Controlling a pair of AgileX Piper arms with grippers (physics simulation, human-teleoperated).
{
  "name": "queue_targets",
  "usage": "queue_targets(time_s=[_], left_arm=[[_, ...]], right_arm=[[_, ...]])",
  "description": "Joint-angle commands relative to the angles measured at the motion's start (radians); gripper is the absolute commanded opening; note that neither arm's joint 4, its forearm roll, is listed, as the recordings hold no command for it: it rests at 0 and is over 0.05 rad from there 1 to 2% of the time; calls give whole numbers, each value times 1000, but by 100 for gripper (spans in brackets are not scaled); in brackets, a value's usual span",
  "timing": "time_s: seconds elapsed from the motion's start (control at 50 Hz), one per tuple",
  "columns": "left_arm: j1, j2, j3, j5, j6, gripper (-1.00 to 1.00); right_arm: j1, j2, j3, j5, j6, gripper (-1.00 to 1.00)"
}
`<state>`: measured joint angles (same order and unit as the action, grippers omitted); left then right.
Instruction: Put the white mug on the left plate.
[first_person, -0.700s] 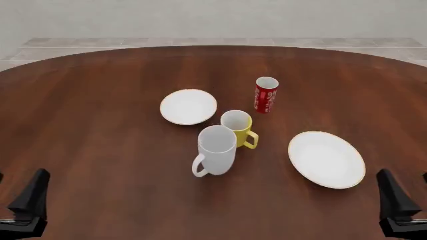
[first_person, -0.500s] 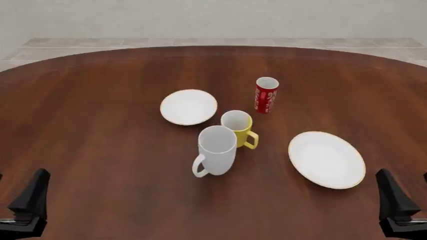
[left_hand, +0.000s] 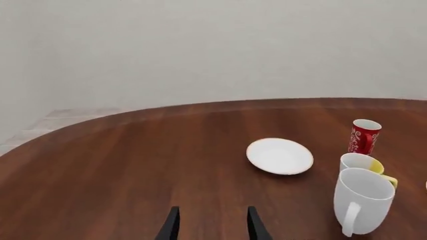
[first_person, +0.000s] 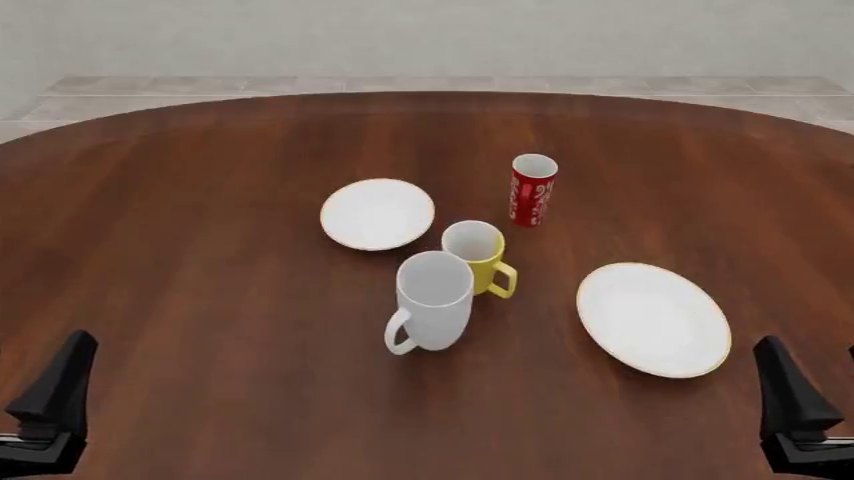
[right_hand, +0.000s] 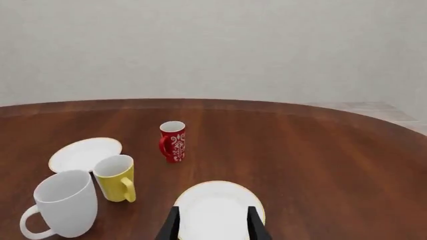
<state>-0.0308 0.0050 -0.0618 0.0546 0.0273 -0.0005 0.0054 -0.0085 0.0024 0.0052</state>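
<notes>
The tall white mug (first_person: 434, 298) stands upright near the table's middle, its handle turned toward my side and to the left. It touches or nearly touches the yellow mug (first_person: 475, 254) behind it. The small gold-rimmed left plate (first_person: 378, 213) lies bare, a short way beyond and left of the mug. My left gripper (first_person: 47, 365) is open at the near left edge, far from both. My right gripper (first_person: 807, 365) is open at the near right edge. In the left wrist view, the mug (left_hand: 363, 200) and plate (left_hand: 279, 155) lie beyond the open gripper (left_hand: 213, 226). The right wrist view shows the mug (right_hand: 63, 202) and the open gripper (right_hand: 213, 226).
A red patterned cup (first_person: 533, 189) stands behind the yellow mug, to the right of the small plate. A larger gold-rimmed plate (first_person: 654, 318) lies to the right, just ahead of my right gripper. The round brown table (first_person: 200, 300) ends at a pale wall.
My left gripper has shifted very slightly at the near left edge. The right gripper, the mugs and both plates have stayed put.
</notes>
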Motion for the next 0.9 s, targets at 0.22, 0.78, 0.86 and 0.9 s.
queue_targets(time_s=[0.22, 0.78, 0.86, 0.9], left_arm=[[-114, 122, -80, -16, 62, 100], [-279, 395, -185, -113, 114, 100], [-311, 425, -198, -116, 121, 100], [-327, 436, -204, -115, 125, 100]], right_arm=[[-2, -2, -2, 6, 6, 100], [-6, 14, 2, -11, 12, 100], [-4, 21, 3, -18, 11, 100], [-5, 22, 3, -18, 13, 100]])
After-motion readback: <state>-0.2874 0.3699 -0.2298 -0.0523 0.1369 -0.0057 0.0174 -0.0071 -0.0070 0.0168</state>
